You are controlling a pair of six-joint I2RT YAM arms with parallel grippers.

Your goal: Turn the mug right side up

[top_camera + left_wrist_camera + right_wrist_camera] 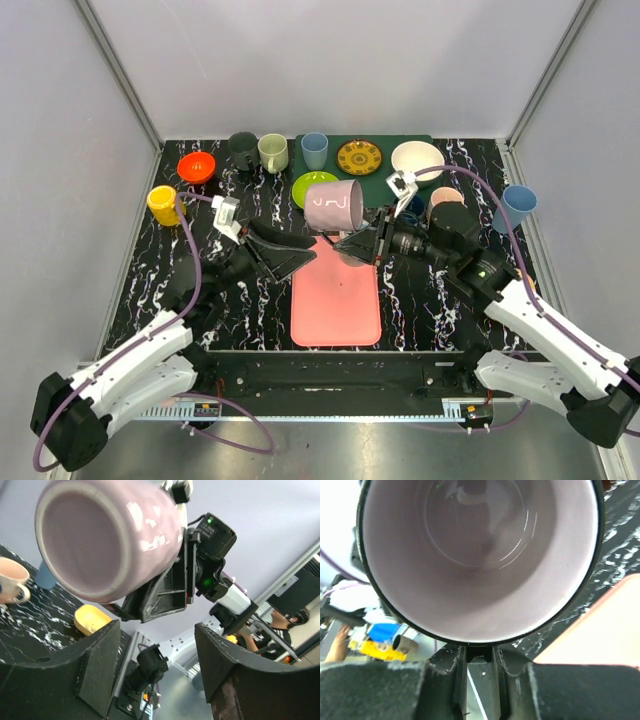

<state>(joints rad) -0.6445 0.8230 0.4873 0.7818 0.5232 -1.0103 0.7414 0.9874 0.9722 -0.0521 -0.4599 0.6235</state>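
Observation:
The pink mug (333, 204) is off the table, lying on its side above the far end of the pink mat (335, 300). My right gripper (362, 240) is shut on its lower edge. In the right wrist view the mug's open mouth (480, 555) faces the camera, and my right gripper (479, 665) is pinched just below the rim. My left gripper (298, 256) is open and empty, just left of and below the mug. In the left wrist view the mug's base (110, 535) hangs above my left gripper (157, 670), apart from both fingers.
Along the back stand an orange bowl (197, 166), a dark mug (243, 148), a cream cup (273, 152), a blue cup (315, 150), a patterned plate (359, 157) and a white bowl (417, 160). A green plate (308, 186) lies behind the mug. A yellow cup (163, 205) stands left, a blue cup (518, 207) right.

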